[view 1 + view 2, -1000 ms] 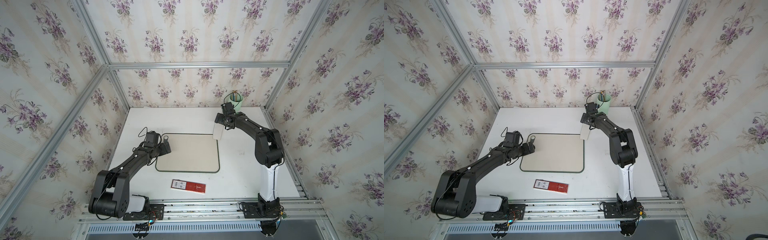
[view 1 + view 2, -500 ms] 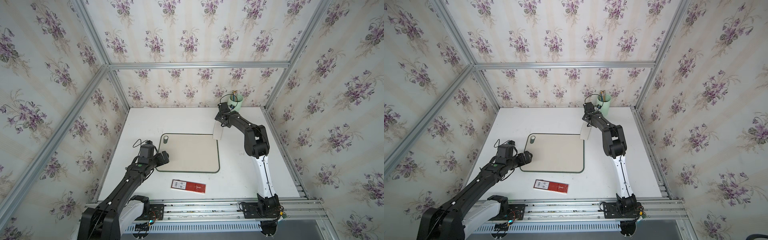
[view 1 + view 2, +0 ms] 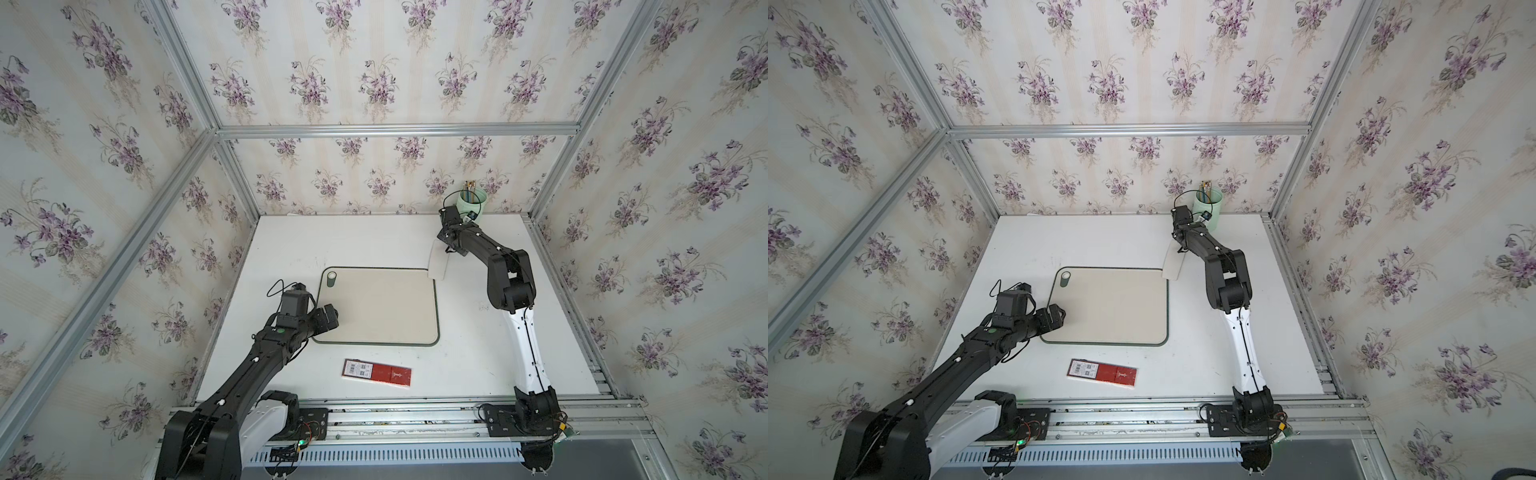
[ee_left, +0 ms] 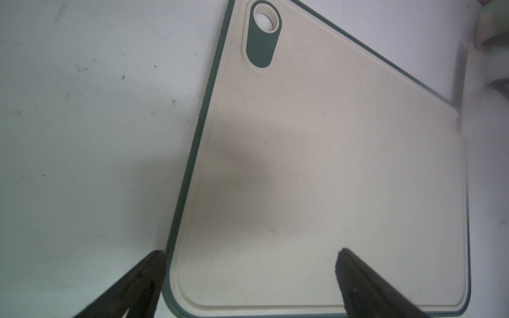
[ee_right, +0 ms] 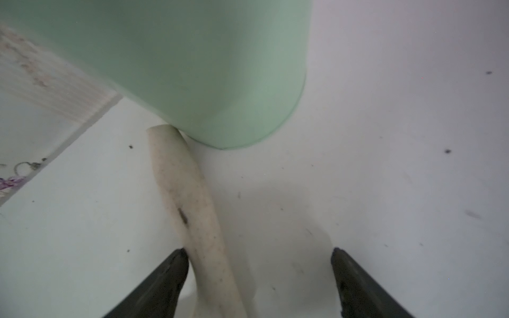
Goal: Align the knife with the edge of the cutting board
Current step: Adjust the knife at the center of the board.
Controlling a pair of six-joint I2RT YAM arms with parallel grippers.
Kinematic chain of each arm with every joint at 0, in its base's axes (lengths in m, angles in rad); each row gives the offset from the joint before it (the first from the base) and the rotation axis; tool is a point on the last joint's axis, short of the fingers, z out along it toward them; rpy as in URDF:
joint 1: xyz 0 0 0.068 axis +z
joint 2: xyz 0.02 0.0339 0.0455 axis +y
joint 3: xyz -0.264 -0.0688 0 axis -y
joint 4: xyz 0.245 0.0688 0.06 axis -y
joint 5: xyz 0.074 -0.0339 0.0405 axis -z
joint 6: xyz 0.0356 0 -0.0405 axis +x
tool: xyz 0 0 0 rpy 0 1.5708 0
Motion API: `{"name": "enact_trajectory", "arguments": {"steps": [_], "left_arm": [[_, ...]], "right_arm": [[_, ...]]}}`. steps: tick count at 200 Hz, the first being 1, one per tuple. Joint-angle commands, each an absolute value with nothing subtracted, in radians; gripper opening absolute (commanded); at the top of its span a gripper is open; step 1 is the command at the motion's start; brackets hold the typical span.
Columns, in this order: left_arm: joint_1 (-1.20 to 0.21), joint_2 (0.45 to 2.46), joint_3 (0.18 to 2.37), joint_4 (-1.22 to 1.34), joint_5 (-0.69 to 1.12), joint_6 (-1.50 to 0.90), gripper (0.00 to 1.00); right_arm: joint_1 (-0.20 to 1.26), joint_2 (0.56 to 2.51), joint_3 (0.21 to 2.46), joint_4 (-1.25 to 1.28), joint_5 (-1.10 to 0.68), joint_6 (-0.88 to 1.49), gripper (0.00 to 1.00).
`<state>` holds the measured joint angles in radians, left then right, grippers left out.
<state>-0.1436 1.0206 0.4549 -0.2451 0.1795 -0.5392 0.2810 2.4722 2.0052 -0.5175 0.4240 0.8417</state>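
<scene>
knife [image 3: 438, 262] lies on the white desk [image 3: 353, 241] at the far right corner of the cutting board [image 3: 378, 307]. its blade just laps that corner and its handle runs off toward a green cup [image 3: 471, 203]. in both top views it sits a little askew to the board's right edge, so the aligning looks not yet done. the right claw [image 3: 447, 248] hangs over the handle end, and the left claw [image 3: 331, 316] sits at the board's left edge near its near corner. from above, neither pair of fingers can be read, and a red package [image 3: 377, 372] lies well apart at the front. the left wrist view shows its claw [image 4: 250, 252] spread wide and holding nothing. one finger is over the bare desk and the other over the board, likely waiting to steady the board. a pale strip crossing the far rim is probably the blade. the right wrist view shows what the top views hide: the right claw [image 5: 258, 250] stands wide with nothing gripped. the cream handle [image 5: 187, 198] runs close along one finger, with empty desk before the other. the handle's tip ends right at the cup's foot, whether touching is unclear. the claw seems placed to close on the handle and swing it clear of the cup.
</scene>
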Motion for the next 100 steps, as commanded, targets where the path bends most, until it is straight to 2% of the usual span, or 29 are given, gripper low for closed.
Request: {"name": "enact_trajectory", "arguments": {"steps": [1,69,100], "left_arm": [[-0.143,1.017,0.454,-0.226,0.189,-0.536,1.00],[-0.143,1.011,0.445,-0.217,0.191,-0.538,0.99],[-0.143,1.008,0.441,-0.211,0.192,-0.540,0.99]], "right_arm": [[0.278,2.383,1.839,-0.625,0.442,0.894,0.85],[0.253,1.895,1.171,-0.357,0.355,0.914,0.86],[0.218,1.751,1.019,-0.302,0.258,0.905,0.86]]}}
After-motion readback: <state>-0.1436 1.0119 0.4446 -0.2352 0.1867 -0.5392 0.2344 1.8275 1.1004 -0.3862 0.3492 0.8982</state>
